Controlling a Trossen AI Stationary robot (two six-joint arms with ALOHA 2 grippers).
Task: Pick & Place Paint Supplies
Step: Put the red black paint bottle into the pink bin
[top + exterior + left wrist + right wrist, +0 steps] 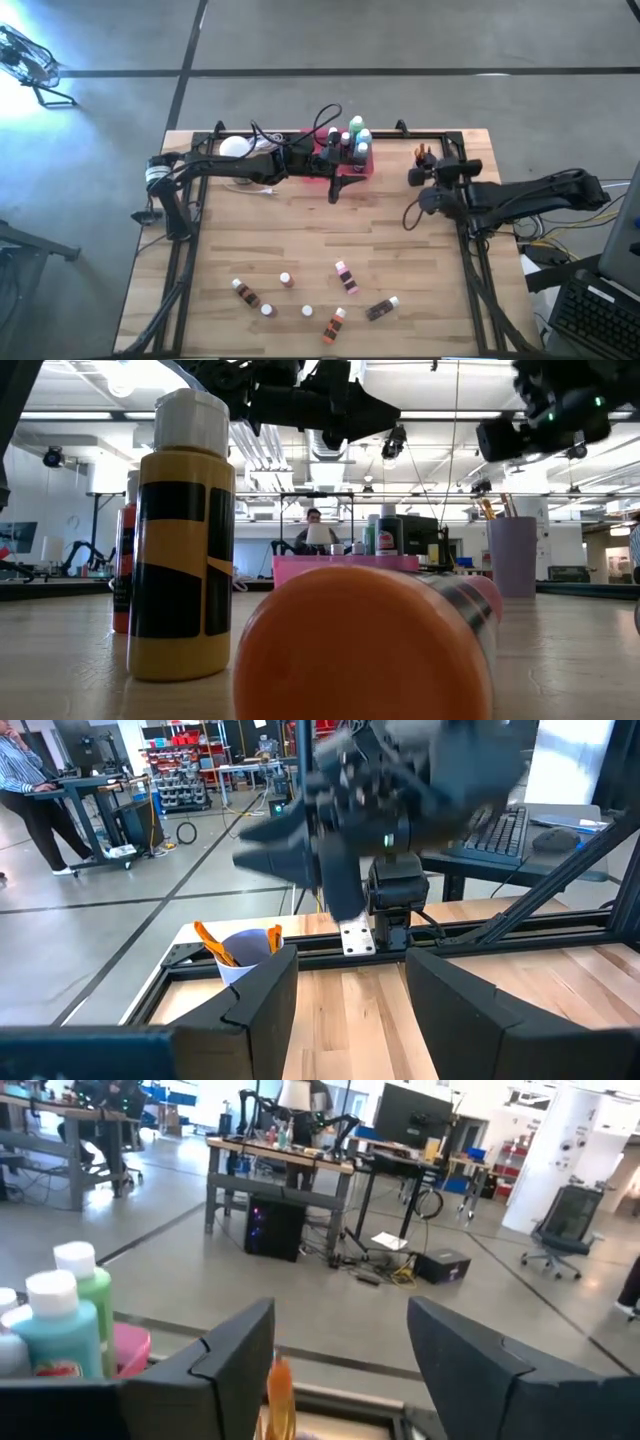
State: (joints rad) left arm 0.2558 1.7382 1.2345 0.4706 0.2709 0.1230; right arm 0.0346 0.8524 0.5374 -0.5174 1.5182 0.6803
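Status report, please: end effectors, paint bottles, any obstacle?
Left end effector open, empty, beside the pink tray. Right end effector open, empty, at table right. Seven small bottles loose at the near edge. Nothing blocking them.

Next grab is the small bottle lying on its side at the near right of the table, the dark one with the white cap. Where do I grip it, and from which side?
Grip the dark bottle across the middle of its body, coming straight down from above. It lies flat, with its white cap pointing to the right, so set the fingers across its long axis. The left gripper, open, looks the closer one.
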